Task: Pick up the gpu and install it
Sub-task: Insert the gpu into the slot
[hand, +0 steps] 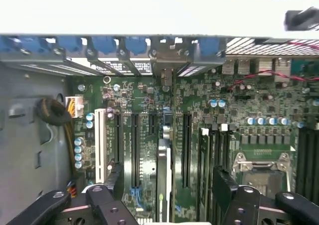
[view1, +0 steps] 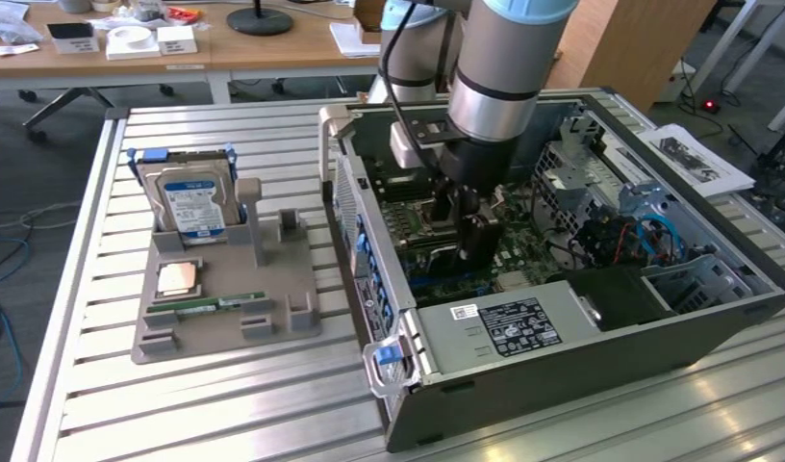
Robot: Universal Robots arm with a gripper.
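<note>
The exterior view takes in the whole worktop point(view1: 239, 404): the open computer case point(view1: 598, 356) with the arm reaching down into it, and, well apart from the hand point(view1: 468, 252) toward the exterior view's left, a grey holder point(view1: 226, 318). That holder carries an upright blue-labelled hard drive point(view1: 189, 204), a flat processor chip point(view1: 177, 279) and a narrow green memory stick point(view1: 211, 304).

The wrist view looks straight down onto the motherboard point(hand: 239, 100) and shows the gpu point(hand: 163, 180) directly below the hand point(hand: 167, 205), between its two fingers point(hand: 227, 185). The card stands on edge in an expansion slot among the other long black slots, its metal end bracket point(hand: 167, 65) up against the row of blue slot clips point(hand: 104, 46) on the case wall. A processor socket point(hand: 261, 168) lies on the board just beside the hand.

The arm hangs vertical, wrist pointing down, the hand low inside the case above the board. The fingers stand wide apart, one on each side of the card, clear of it and holding nothing.
</note>
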